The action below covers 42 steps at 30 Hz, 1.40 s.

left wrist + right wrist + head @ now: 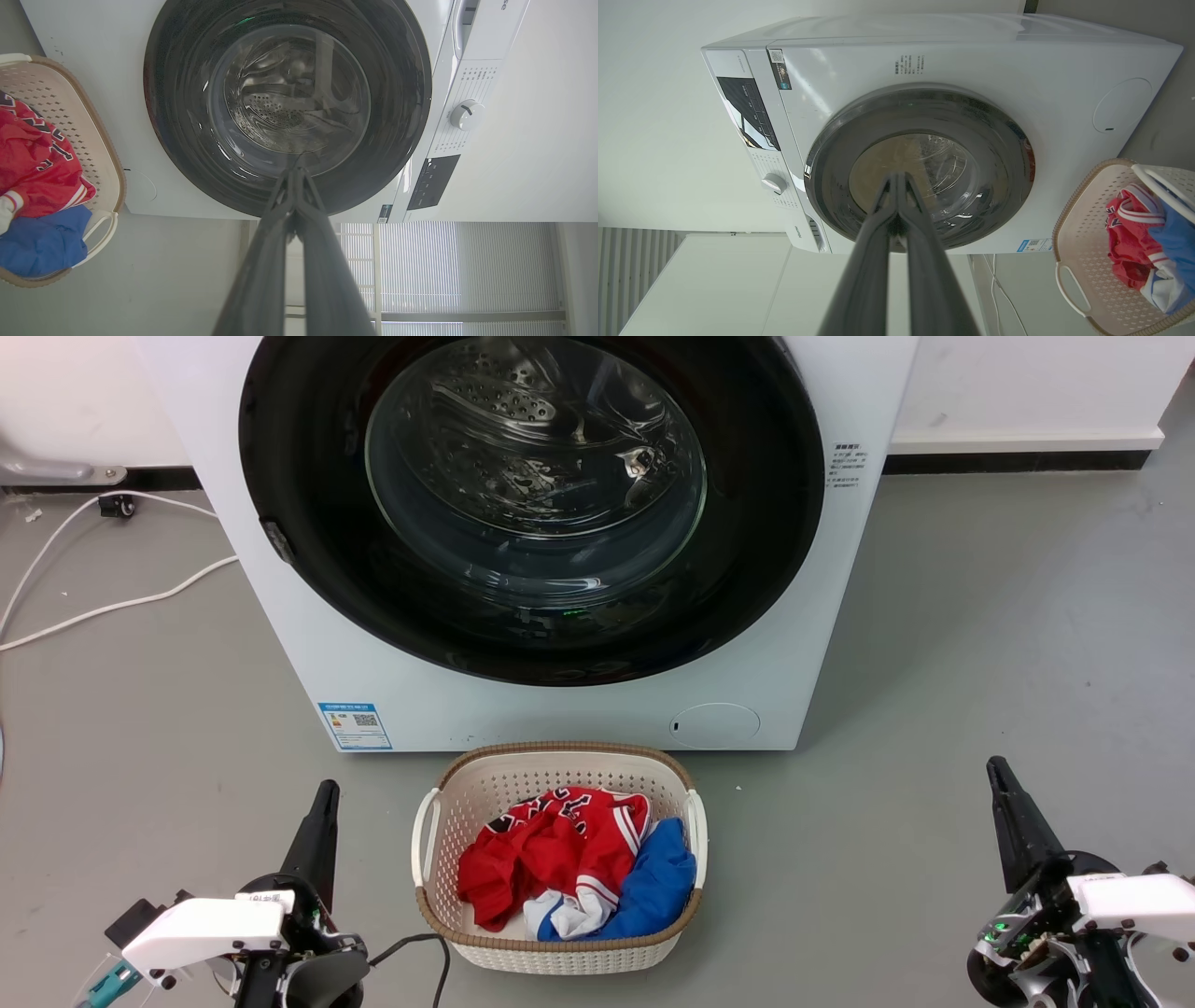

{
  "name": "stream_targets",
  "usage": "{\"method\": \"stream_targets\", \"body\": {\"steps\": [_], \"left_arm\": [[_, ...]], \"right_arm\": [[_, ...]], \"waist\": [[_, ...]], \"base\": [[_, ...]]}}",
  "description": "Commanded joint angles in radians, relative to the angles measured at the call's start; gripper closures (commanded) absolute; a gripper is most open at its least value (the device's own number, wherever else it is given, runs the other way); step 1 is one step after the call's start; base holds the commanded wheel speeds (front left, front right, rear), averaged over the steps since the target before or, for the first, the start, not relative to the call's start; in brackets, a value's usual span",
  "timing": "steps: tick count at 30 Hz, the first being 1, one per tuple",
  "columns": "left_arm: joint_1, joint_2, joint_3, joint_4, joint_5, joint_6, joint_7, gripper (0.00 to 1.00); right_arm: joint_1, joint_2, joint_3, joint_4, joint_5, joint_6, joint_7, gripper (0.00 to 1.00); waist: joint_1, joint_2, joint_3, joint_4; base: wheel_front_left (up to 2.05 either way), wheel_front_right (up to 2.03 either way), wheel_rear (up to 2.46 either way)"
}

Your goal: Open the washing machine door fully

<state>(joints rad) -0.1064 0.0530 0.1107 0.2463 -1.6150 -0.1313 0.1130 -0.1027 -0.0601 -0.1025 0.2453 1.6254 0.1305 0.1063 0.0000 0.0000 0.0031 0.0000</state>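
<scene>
- Washing machine door [532, 495] shut flush against the white washer [579, 714], just behind the laundry basket [560, 952] on the floor.
- Left fingers [317, 840] pressed together, empty, well short of the door.
- Right fingers [1018, 831] likewise closed on nothing, low right.

Laundry room: white washer [308, 663], clothes basket [560, 748].

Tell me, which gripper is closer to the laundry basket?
Left. The left gripper is just beside the basket, off its left rim. The right gripper is much farther away, on the basket's right side.
</scene>
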Motion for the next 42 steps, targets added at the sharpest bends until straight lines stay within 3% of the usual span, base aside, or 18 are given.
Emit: {"method": "stream_targets", "body": {"steps": [1,42], "left_arm": [[-0.007,-0.002,0.004,0.000,0.001,-0.002,0.002,1.00],[-0.007,-0.004,0.005,0.000,0.003,-0.002,0.004,1.00]], "right_arm": [[-0.011,0.003,-0.001,0.001,-0.007,0.000,0.001,1.00],[-0.012,0.007,-0.006,0.002,-0.010,0.000,0.005,1.00]], "waist": [[0.0000,0.0000,0.000,0.000],[0.0000,0.0000,0.000,0.000]], "base": [[0.00,0.00,0.00],[0.00,0.00,0.00]]}}
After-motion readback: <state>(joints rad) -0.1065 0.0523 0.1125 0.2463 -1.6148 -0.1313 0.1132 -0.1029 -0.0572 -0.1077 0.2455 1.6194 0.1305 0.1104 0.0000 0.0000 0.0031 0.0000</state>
